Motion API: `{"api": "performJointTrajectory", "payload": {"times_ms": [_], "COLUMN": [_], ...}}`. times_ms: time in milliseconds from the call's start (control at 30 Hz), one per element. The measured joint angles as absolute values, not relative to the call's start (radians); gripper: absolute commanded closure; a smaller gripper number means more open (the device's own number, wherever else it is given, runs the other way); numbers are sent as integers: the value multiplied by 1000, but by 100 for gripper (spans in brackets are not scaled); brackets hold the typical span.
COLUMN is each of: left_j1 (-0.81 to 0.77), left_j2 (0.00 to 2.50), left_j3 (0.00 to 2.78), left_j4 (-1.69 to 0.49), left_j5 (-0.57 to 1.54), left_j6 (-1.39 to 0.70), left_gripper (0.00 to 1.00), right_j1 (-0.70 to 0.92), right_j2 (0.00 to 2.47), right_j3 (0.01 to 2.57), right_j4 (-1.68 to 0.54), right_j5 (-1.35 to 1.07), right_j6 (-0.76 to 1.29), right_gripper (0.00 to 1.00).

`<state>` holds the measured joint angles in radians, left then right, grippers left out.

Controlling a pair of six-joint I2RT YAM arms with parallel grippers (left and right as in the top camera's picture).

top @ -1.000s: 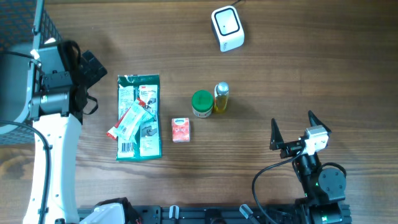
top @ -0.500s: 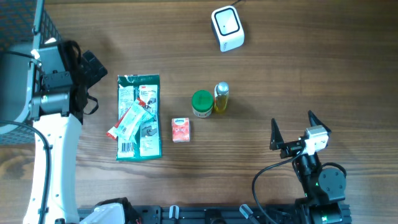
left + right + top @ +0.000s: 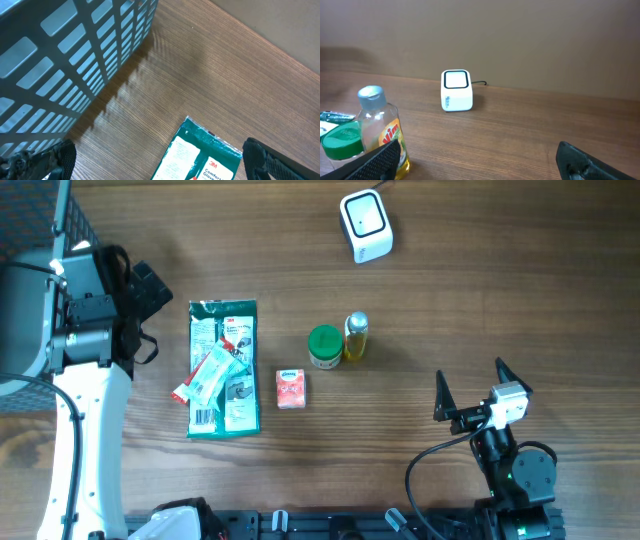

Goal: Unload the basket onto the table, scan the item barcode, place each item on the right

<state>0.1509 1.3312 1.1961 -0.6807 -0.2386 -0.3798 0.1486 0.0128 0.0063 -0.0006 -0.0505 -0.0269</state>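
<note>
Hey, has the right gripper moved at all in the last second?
No. The right gripper sits at the same spot, below and right of the white barcode scanner, in the overhead view.

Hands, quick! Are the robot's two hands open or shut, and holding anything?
Left hand: open, holding nothing.
Right hand: open, holding nothing.

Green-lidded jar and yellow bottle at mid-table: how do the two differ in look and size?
Lid: the green-lidded jar has a wide green lid; the yellow bottle has a narrow grey cap. Height: in the right wrist view the jar stands lower than the bottle. Body: the bottle is clear with yellow liquid inside; the jar's body barely shows. Both stand upright, side by side.
</note>
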Motion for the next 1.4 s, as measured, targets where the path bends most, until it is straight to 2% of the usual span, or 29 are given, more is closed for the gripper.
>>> {"api": "performJointTrajectory", "payload": {"times_ms": [1167, 1400], "left_j1": [151, 151], "left_j2": [1331, 1331], "left_j3": [1196, 1196], "left_j4": [-681, -681], "left_j5": [-239, -239], "left_j6": [-380, -380], "left_gripper": [0, 0], "right_j1": [149, 149], "right_j2": [13, 13], "right_j3": [6, 6], "right_j4": [0, 0], "right_j5": [-51, -64], "right_j6": [-26, 150], "right_gripper": [0, 0]}}
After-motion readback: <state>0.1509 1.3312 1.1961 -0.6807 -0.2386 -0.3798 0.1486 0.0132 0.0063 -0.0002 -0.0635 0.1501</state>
